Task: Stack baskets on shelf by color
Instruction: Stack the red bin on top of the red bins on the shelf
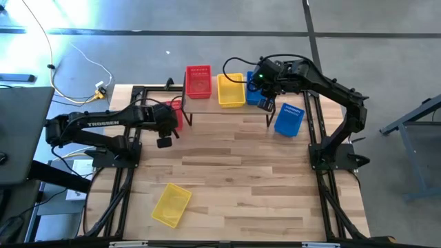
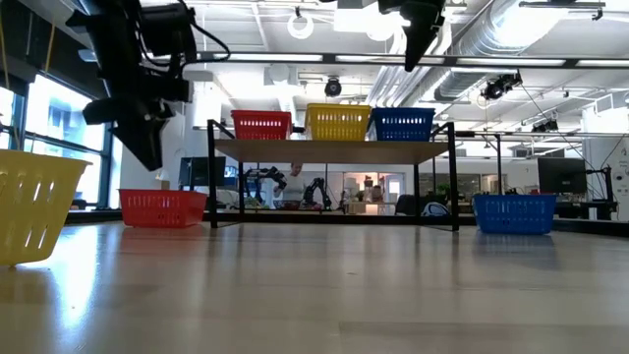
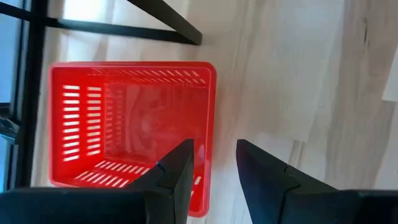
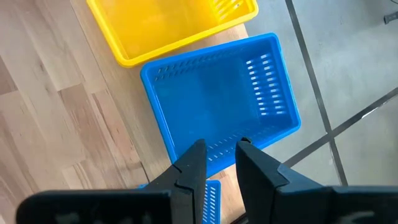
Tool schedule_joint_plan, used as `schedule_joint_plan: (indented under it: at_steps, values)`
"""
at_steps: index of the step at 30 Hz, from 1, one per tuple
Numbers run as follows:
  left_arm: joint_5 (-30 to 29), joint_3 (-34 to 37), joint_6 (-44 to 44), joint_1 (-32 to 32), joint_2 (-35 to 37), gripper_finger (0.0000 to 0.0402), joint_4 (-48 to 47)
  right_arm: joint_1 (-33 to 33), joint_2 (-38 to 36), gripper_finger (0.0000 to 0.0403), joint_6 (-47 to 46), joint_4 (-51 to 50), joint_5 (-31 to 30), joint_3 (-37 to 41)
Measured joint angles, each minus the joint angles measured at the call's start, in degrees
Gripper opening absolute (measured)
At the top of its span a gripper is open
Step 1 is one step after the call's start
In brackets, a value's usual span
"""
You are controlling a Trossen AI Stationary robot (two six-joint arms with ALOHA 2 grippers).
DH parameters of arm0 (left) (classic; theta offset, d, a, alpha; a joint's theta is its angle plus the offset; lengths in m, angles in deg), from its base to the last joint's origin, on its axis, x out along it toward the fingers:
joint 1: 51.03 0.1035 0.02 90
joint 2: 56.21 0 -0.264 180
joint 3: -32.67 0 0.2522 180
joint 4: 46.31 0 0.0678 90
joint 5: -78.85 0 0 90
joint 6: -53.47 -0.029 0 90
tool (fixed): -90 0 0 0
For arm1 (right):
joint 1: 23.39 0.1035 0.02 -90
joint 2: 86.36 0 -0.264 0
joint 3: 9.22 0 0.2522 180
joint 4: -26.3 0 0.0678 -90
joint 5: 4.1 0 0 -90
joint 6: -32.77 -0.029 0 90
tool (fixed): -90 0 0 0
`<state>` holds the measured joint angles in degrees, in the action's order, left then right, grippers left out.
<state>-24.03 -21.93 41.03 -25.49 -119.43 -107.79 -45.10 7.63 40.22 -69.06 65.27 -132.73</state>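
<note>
The shelf (image 1: 227, 110) carries a red basket (image 1: 198, 80), a yellow basket (image 1: 231, 90) and a blue basket (image 4: 217, 99) side by side. On the table stand another red basket (image 3: 134, 124) by the shelf's left end, a blue basket (image 1: 289, 118) by its right end, and a yellow basket (image 1: 171, 204) near the front. My left gripper (image 3: 214, 158) is open and hovers above the table's red basket (image 2: 162, 206), its fingers over one side wall. My right gripper (image 4: 221, 155) is open by a narrow gap, high above the shelf's blue basket (image 2: 403, 123).
The shelf's black legs (image 3: 165, 15) stand close to the red basket on the table. Black frame rails (image 1: 131, 172) run along the table's left and right sides. Bare wood (image 1: 241, 165) lies between the shelf and the near yellow basket.
</note>
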Motion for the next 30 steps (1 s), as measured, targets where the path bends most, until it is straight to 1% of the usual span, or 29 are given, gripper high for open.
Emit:
schedule_joint_plan:
  at_steps: [7,16,21,27,30]
  values:
    - [0.2,0.0,-0.2,0.0,-5.1,0.011,1.2,0.0,0.0,0.0074,0.0,0.0,0.0,0.0]
    - [-4.6,0.0,0.2,0.0,-9.8,0.011,1.7,0.0,0.0,0.0074,0.0,0.0,0.0,0.0]
    - [-5.7,0.7,1.1,0.0,-11.7,0.011,2.1,0.0,0.0,0.0074,0.0,0.0,0.0,0.0]
    - [-5.3,1.1,0.9,0.0,-13.5,0.011,2.6,0.0,0.0,0.0074,0.0,0.0,0.0,0.0]
    - [-4.7,1.1,0.4,0.0,-13.9,0.0098,2.7,0.0,0.0,0.0074,0.1,0.0,0.0,0.0]
